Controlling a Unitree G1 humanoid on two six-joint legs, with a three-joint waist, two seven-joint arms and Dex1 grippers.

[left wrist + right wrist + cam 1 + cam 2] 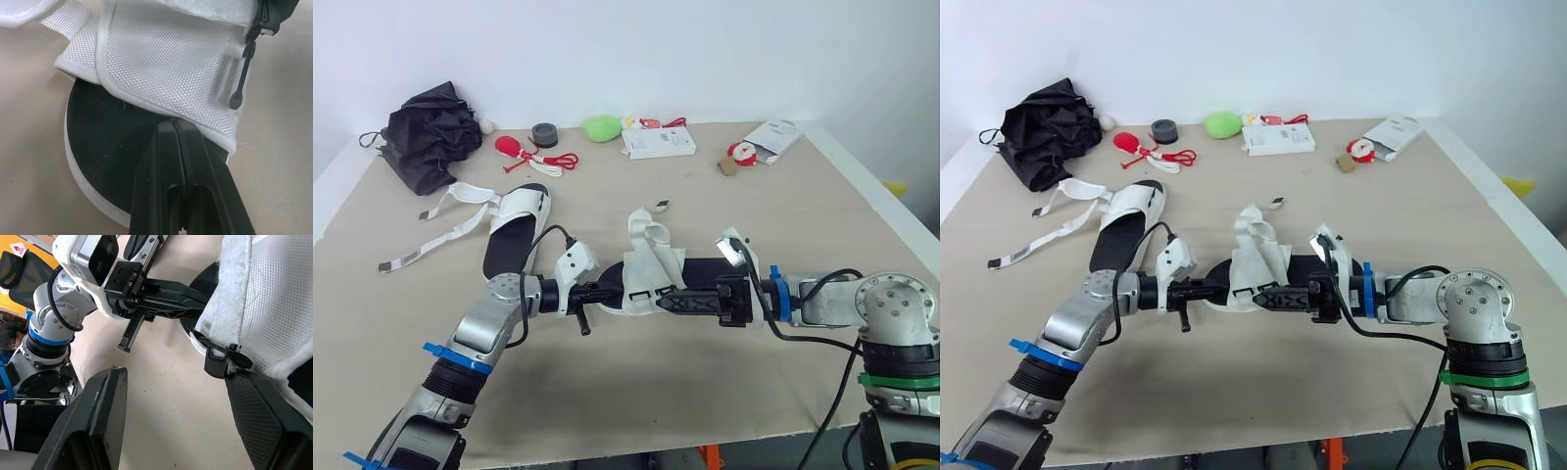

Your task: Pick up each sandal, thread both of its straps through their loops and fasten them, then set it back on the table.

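Two white sandals with black soles lie on the tan table. The far one [514, 233] rests at the left with its long straps [440, 227] lying loose. The near one [651, 266] sits mid-table between my arms, its white upper standing up. My left gripper [625, 291] comes in from the left, fingers [166, 161] shut, tips pinching the seam where the upper meets the sole. My right gripper [677, 302] is open beside the other side of that sandal. A black plastic loop [220, 363] on the upper hangs just above one finger [266, 423].
Along the table's back edge lie a crumpled black umbrella [431, 132], a red item with cord [514, 147], a grey tape roll [545, 132], a green lump [602, 127], a white box [658, 143] and a white packet [773, 137]. Bare tabletop [636, 392] spreads in front.
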